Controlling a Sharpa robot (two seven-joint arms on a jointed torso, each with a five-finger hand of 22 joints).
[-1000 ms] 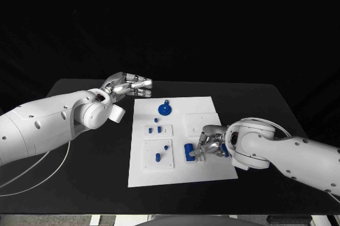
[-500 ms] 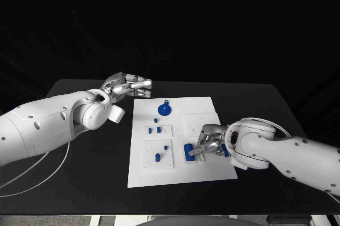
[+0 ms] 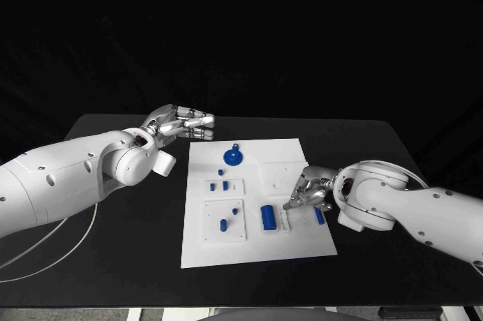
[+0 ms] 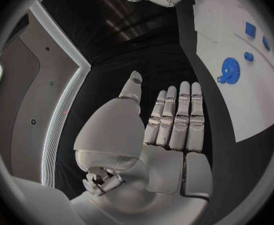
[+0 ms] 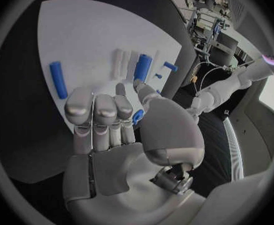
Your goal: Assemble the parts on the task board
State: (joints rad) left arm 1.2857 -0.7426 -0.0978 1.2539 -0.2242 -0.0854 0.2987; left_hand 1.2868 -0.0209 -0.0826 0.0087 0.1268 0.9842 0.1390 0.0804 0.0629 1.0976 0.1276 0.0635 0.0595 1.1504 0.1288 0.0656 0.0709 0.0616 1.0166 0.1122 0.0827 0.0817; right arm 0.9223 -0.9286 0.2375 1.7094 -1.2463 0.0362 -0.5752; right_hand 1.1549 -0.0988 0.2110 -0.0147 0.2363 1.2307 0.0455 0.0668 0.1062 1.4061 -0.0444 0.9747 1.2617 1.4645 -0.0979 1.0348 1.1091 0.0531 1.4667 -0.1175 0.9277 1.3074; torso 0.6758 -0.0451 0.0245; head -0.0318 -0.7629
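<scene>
Head view: the board (image 3: 292, 244) lies between the two hands, with blue parts spread across it. The right hand (image 3: 310, 192) hovers over the board's right side, fingers partly curled. The right wrist view shows the blue gear between thumb and fingers, but it lies on the board beyond; the hand holds nothing. Just beyond the fingertips in that view lies a blue cylinder (image 5: 142, 67) beside a white slotted fixture, and a blue bar (image 5: 58, 79) rests off to the outer side of the fingers. In the head view the cylinder (image 3: 268, 218) sits just beside the hand, on the palm side, and the bar (image 3: 320, 215) shows below the hand at the arm's edge.

The left hand (image 3: 181, 123) waits off the board's far left corner, holding nothing. In its wrist view the fingers (image 4: 174, 117) are straight and close together, thumb apart, with the blue gear (image 4: 228, 68) well beyond the fingertips.

As for progress, my judgement is that the work is partway. The gear (image 3: 234, 155) appears seated at the far end, and short pegs (image 3: 220, 185) stand in the left-hand fixtures. The cylinder sits in its white holder, but the bar looks loose, so it likely remains to be fitted.
</scene>
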